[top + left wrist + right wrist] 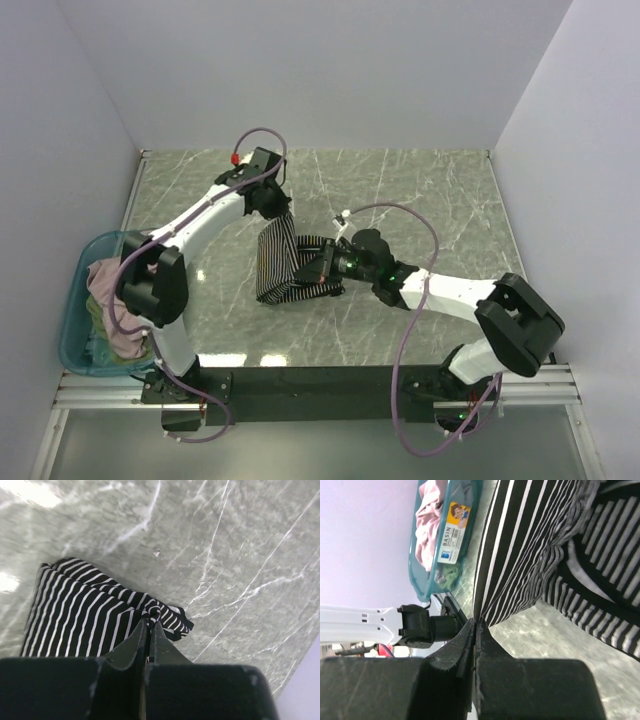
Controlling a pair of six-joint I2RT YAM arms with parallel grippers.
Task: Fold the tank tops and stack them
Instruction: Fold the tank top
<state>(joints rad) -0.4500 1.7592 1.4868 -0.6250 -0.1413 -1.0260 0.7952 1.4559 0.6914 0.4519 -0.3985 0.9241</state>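
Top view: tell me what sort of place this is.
Probably a lab robot cell: white walls box in a marble-look table, left arm and right arm bolted at its edge, teal tub of clothes.

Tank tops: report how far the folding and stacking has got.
Done: nothing; no folded top or stack lies on the table. In hand: the striped tank top, pinched by both the left pincer and right pincer, partly lifted, mid-fold. Left: the pink top and green top sit crumpled in the teal tub.
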